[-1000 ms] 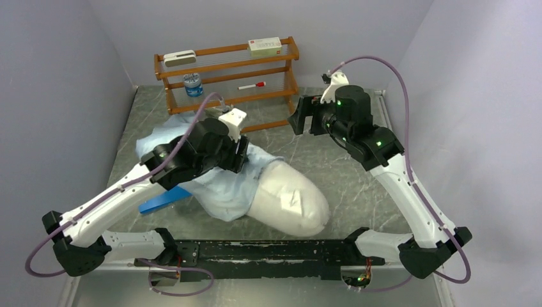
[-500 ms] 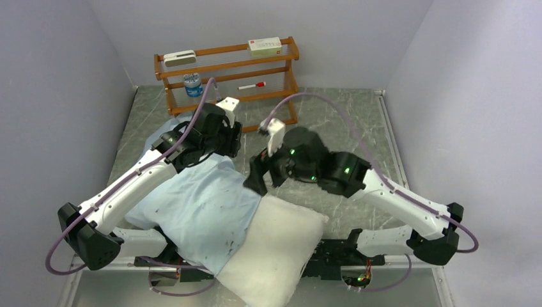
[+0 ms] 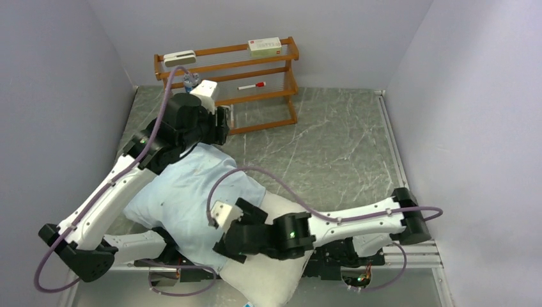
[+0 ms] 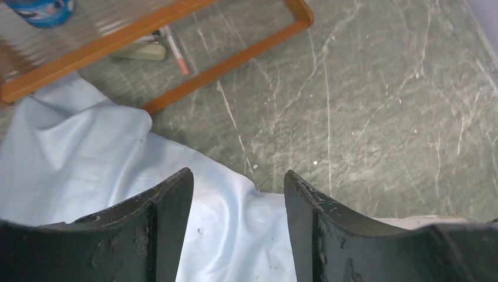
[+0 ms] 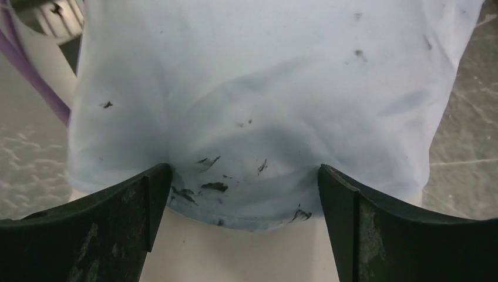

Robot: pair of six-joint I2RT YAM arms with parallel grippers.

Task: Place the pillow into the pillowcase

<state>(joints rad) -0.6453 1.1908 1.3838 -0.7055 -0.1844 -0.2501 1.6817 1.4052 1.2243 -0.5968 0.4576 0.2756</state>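
Pillow [image 3: 271,281] partly inside the pillowcase [image 3: 185,192], at the lower left of the overhead view.
We see the pillow's white end sticking out of the sky-blue pillowcase toward the bottom of the frame, over the near rim of the desk [image 3: 332,141]. The right fingers [image 5: 352,205] stand spread wide on either side of the pillowcase's smudged hem, where it meets the pillow, and pinch nothing. The left fingers [image 4: 167,211] are also spread, at the pillowcase's far end in the upper left, just below the wooden rack [image 3: 293,83]; fabric shows beneath the gap between them.
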